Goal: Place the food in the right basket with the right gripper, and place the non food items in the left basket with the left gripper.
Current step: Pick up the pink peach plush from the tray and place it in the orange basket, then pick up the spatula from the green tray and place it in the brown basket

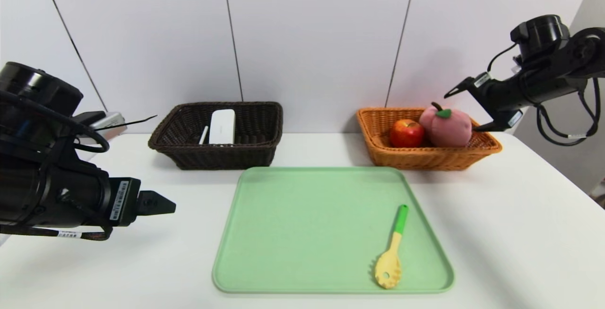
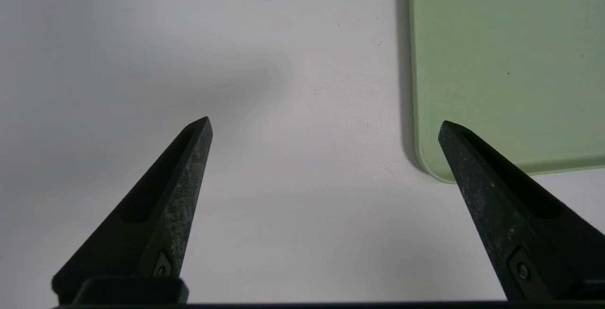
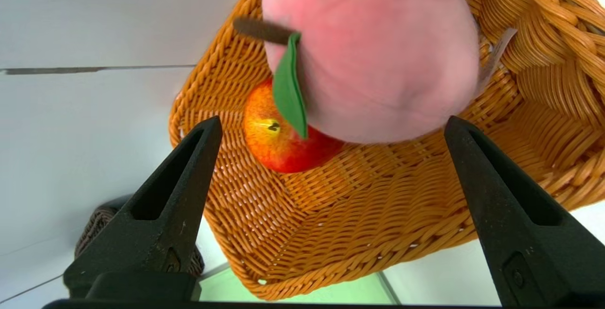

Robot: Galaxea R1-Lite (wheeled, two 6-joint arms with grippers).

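Observation:
A pink plush peach (image 1: 445,126) (image 3: 373,49) and a red apple (image 1: 406,133) (image 3: 279,143) lie in the orange right basket (image 1: 425,158) (image 3: 378,205). My right gripper (image 1: 459,113) (image 3: 333,120) hovers at that basket's right rim, open, with its fingers apart from the peach and nothing between them. The dark brown left basket (image 1: 222,155) holds a white flat item (image 1: 222,127) and a thin white stick (image 1: 203,135). A yellow slotted spoon with a green handle (image 1: 392,252) lies on the green tray (image 1: 307,228) (image 2: 496,63). My left gripper (image 1: 165,205) (image 2: 325,122) is open and empty above the table, left of the tray.
The white table (image 1: 520,233) runs out to the right, where its edge slants away. A white panelled wall (image 1: 312,39) stands close behind both baskets. In the right wrist view a corner of the dark basket (image 3: 94,224) shows beyond the orange one.

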